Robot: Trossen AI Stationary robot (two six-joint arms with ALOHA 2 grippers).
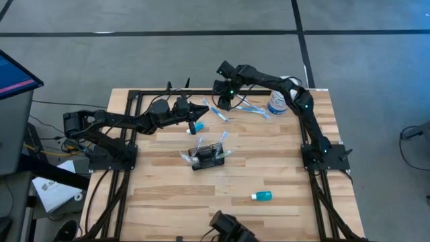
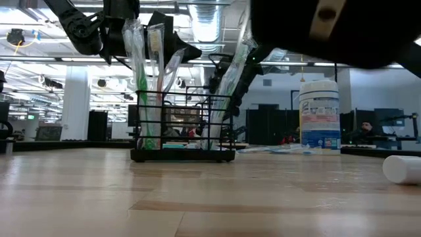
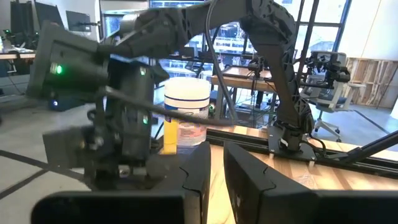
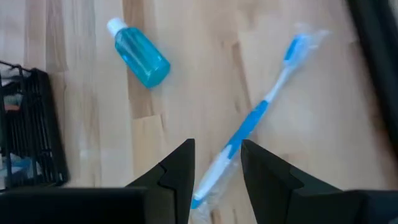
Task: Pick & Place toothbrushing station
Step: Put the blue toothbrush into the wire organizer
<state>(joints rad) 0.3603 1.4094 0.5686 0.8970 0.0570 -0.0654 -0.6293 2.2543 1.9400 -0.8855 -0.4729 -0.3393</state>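
The toothbrushing station (image 1: 207,158) is a small black wire holder standing on its base mid-table, with several wrapped toothbrushes upright in it (image 2: 183,128). My right gripper (image 1: 225,104) hangs over the far part of the table, tipped down and open. In the right wrist view its fingers (image 4: 217,168) stand on either side of the handle end of a blue wrapped toothbrush (image 4: 261,112) lying flat on the wood. I cannot tell whether they touch it. My left gripper (image 1: 203,110) points level beside it, a narrow gap between its fingers (image 3: 216,180), nothing in it.
A small blue bottle (image 1: 195,126) lies near the left gripper, another (image 1: 262,195) toward the near edge. A white canister (image 1: 277,104) stands far right, with more wrapped toothbrushes (image 1: 252,107) beside it. A black frame (image 1: 138,94) borders the table's far and left sides.
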